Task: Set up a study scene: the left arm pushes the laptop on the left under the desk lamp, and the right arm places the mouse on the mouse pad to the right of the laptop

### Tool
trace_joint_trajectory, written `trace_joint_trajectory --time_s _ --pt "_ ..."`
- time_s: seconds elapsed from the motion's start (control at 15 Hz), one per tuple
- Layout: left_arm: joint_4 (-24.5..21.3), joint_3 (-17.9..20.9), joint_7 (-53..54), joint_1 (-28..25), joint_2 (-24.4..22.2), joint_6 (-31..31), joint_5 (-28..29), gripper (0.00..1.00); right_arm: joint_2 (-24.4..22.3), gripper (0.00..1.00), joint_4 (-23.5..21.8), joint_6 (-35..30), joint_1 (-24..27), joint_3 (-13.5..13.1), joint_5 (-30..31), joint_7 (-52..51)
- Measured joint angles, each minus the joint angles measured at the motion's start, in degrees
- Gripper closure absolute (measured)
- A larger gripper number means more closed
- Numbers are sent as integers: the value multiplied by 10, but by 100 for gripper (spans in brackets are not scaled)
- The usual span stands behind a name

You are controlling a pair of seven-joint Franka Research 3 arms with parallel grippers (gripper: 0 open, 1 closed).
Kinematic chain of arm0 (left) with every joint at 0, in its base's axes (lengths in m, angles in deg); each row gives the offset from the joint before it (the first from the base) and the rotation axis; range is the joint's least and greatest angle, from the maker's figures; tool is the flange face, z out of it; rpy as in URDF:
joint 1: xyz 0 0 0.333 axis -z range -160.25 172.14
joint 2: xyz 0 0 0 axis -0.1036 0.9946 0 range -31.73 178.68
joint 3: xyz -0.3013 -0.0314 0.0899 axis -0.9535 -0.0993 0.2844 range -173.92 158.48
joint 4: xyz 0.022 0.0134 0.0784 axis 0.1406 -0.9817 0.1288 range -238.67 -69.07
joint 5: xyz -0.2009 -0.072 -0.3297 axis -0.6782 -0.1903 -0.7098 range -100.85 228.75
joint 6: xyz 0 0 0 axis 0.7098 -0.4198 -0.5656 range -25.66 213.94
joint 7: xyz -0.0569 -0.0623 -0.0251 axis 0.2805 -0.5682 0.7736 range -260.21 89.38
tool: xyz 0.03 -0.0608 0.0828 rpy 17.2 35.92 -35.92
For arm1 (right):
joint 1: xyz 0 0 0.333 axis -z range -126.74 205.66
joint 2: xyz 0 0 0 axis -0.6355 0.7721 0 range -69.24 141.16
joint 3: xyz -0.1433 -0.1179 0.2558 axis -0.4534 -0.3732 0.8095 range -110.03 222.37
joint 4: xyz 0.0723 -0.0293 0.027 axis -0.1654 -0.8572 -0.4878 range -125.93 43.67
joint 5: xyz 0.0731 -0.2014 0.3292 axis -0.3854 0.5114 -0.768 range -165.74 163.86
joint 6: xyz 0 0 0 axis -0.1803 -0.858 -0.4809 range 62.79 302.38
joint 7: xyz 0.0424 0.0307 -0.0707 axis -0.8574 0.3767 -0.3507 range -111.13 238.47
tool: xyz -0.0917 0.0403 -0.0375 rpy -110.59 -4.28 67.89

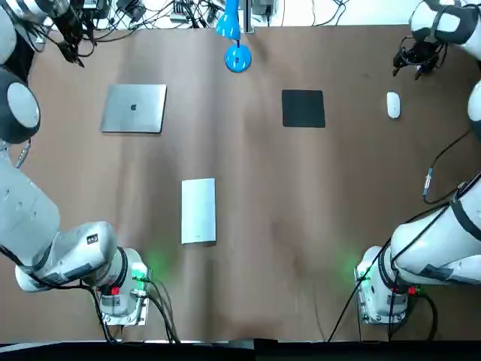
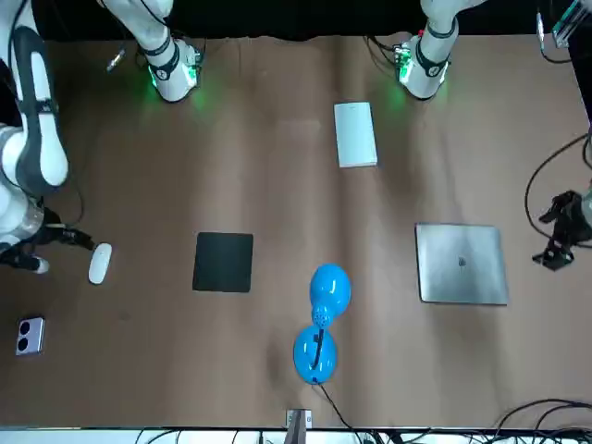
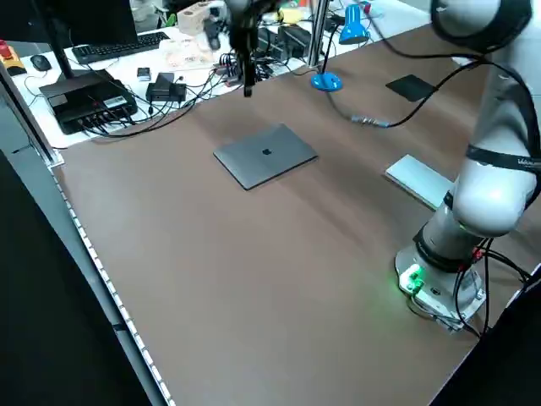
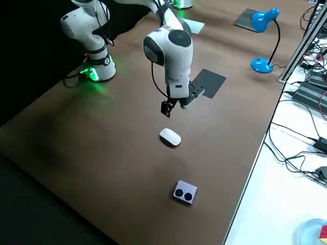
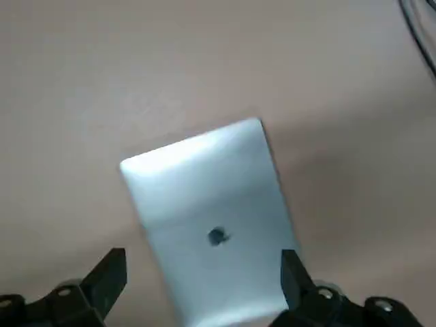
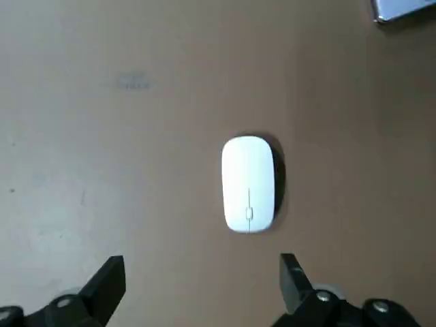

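Observation:
The closed silver laptop [image 1: 134,107] lies flat on the left part of the brown table [image 1: 285,226]. My left gripper [image 1: 71,49] hovers open, above and beyond the laptop's far-left corner; in its wrist view the laptop [image 5: 211,218] shows between the fingers [image 5: 109,276]. The blue desk lamp [image 1: 238,56] stands at the far middle. The black mouse pad [image 1: 304,108] lies to the lamp's right. Further right rests the white mouse [image 1: 393,104]. My right gripper [image 1: 417,60] hangs open above the table just beyond the mouse [image 6: 248,182], holding nothing.
A flat white slab [image 1: 198,210] lies in the near middle of the table. A small white box with two buttons [image 2: 30,336] sits near the far right corner. Cables and equipment [image 1: 135,11] crowd the far edge behind the lamp.

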Motion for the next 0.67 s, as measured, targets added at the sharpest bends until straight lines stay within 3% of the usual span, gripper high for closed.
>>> trace_joint_trajectory --time_s 0.27,0.67 --pt "-2 2 -146 -1 95 94 1 0 35 0 0 58 1 2 0 -24" --pt "2 32 -166 -1 185 196 1 0 82 0 1 110 23 0 0 -52"
